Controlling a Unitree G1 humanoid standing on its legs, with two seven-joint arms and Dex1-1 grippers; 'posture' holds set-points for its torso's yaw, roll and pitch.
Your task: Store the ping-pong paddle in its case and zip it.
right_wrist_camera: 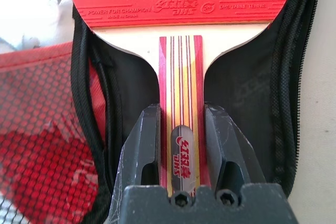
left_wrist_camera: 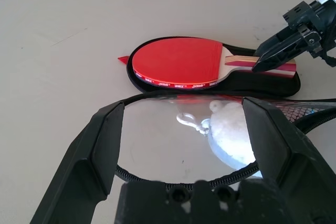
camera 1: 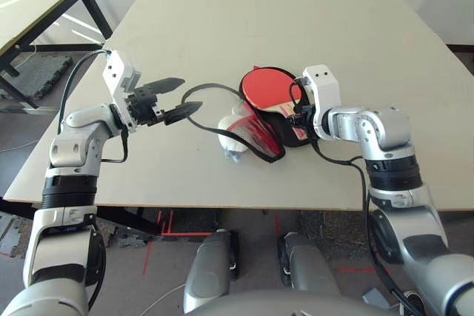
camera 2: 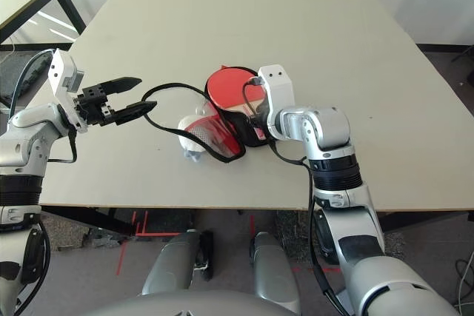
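Observation:
The ping-pong paddle (camera 1: 266, 85), red face up, lies on the black lining of the open case (camera 1: 268, 140) at mid-table. The case's red mesh flap is folded out to the left. My right gripper (right_wrist_camera: 182, 113) is shut on the striped wooden handle (right_wrist_camera: 181, 66) and shows in the left wrist view as well (left_wrist_camera: 273, 53). My left gripper (camera 1: 190, 94) hovers open just left of the case. A black zipper band (left_wrist_camera: 157, 97) loops out from the case and runs between its open fingers (left_wrist_camera: 100, 145).
A white plush pendant (camera 1: 233, 137) lies against the case's flap on the side toward me. A second table (camera 1: 37, 5) stands at the far left. The table's near edge (camera 1: 222, 207) runs close below both arms.

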